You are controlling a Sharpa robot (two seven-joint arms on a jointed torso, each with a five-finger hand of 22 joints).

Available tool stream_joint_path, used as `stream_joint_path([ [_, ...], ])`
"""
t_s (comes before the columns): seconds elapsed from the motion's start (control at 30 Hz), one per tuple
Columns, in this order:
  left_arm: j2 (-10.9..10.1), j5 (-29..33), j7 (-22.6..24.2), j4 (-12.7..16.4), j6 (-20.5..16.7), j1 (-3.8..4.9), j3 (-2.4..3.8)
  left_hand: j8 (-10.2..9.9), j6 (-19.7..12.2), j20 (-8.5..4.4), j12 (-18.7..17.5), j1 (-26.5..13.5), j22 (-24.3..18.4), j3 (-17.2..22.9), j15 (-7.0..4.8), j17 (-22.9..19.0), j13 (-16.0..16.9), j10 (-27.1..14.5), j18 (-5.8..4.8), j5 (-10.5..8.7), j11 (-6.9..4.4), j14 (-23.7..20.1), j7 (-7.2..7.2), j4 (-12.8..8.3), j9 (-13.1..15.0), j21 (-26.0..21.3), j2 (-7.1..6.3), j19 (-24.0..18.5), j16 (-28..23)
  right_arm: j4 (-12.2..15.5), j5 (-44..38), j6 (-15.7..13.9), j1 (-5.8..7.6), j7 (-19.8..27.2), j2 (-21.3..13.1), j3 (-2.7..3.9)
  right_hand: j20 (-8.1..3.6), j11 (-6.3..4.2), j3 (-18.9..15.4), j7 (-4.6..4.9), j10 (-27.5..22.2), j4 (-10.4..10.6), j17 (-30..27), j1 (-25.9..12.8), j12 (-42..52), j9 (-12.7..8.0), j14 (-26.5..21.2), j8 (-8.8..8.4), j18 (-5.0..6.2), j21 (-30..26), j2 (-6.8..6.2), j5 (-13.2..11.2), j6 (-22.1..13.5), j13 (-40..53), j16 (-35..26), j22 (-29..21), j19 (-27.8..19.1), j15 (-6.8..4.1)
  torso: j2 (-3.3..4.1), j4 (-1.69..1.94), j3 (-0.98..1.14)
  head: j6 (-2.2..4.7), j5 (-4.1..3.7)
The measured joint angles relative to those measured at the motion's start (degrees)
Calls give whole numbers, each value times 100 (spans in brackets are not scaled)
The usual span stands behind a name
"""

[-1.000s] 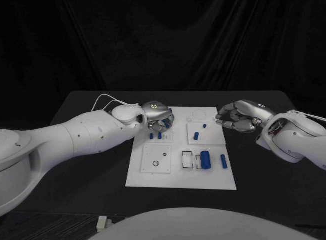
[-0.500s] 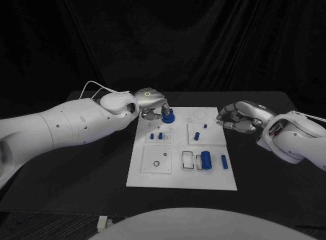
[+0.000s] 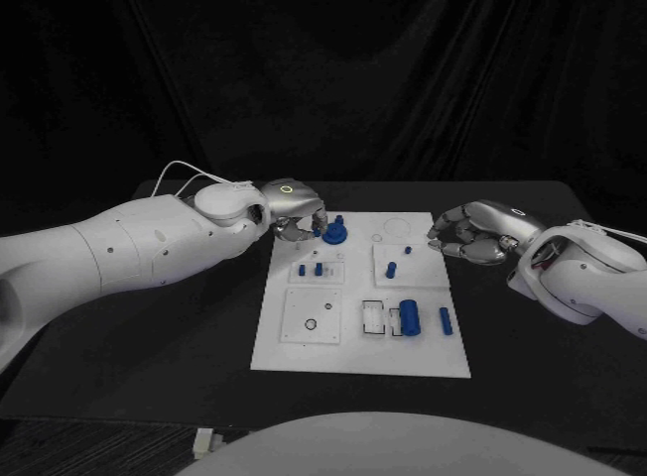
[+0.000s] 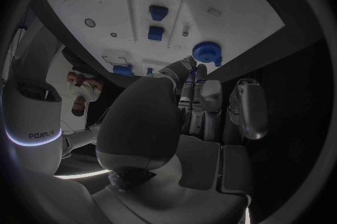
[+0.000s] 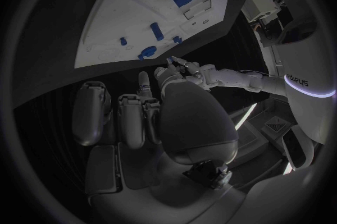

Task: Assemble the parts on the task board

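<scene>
Holding my left hand at the board's far edge, fingers holding a small blue peg beside the round blue part there. My right hand hovers beside the board, fingers curled, holding nothing

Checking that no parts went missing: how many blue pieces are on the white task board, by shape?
blue gear-like part: 1
small blue pegs and blocks: 5
blue cylinders: 2
Total: 8
</scene>
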Motion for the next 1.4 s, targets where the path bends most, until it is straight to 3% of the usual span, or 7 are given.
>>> stream_joint_path([
  [0.5, 74, -1, -43, -171, 254, -147, -2, -28, -33, -1, -45, -23, 0, 16, -11, -29, -23, 0, 0, -22, 0, -50, -27, 16, -8, -61, -22, -41, -45, -20, 1, 47, -2, -13, 22, 0, 0, 0, 0, 0, 0, 0, 0, 0, 0, -5, 0, 0, 0, -22, 0, 0, 0, 0, 0, -1, 0, 0, 2, -1, -2, 0, 14],
  [1.4, 154, -1, -82, -251, 339, -255, -1, -51, -34, 0, -84, -44, 4, 15, -10, 53, -38, -39, 0, -45, 0, -50, -27, 15, -20, -52, -1, -40, -19, -18, 2, 63, -24, -17, 17, 0, 0, 0, 31, 0, 0, -31, 0, 21, 0, -4, 0, 0, 0, -22, -21, 0, 0, 0, 1, -2, 0, 0, 0, -1, -2, 0, 4],
])
